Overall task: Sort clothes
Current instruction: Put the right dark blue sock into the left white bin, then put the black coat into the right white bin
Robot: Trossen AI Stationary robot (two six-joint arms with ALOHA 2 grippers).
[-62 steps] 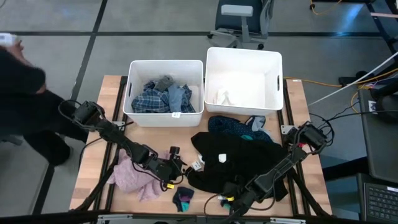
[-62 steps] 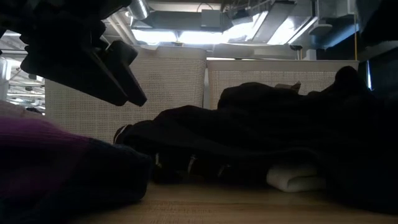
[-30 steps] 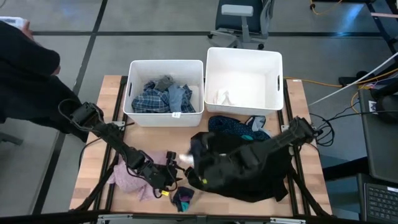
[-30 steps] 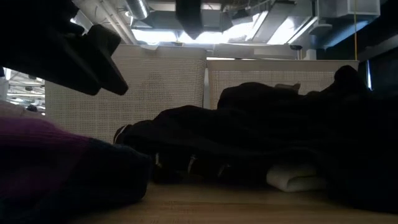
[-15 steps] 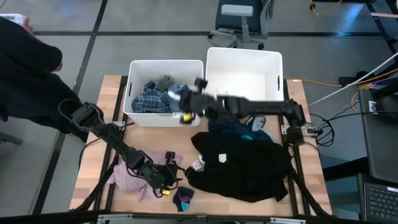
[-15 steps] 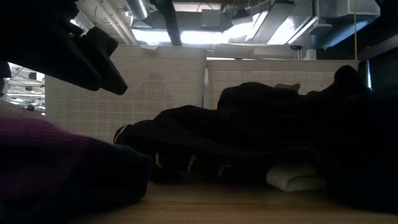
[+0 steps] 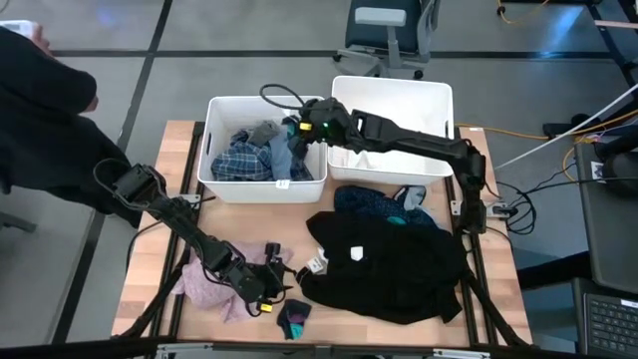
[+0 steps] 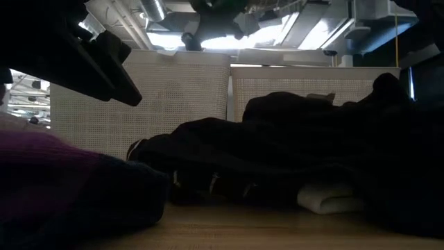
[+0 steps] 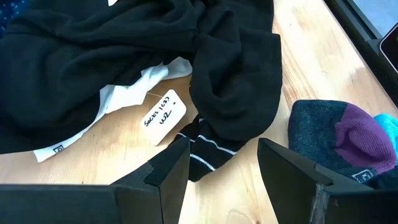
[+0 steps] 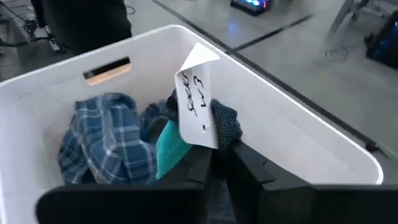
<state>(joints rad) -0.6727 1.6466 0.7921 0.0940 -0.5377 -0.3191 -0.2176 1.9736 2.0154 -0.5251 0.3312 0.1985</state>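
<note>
Right gripper (image 10: 219,163) swung from near table to over left bin (image 7: 213,170), pinching tagged sock (image 10: 186,134), release imminent. Left gripper (image 9: 224,165) part open, waiting.

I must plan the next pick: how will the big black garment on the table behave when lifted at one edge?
The black garment lies in soft folds, so it will probably hang limp and stretch downward. Being large, it may drag over the dotted cloth touching it.
</note>
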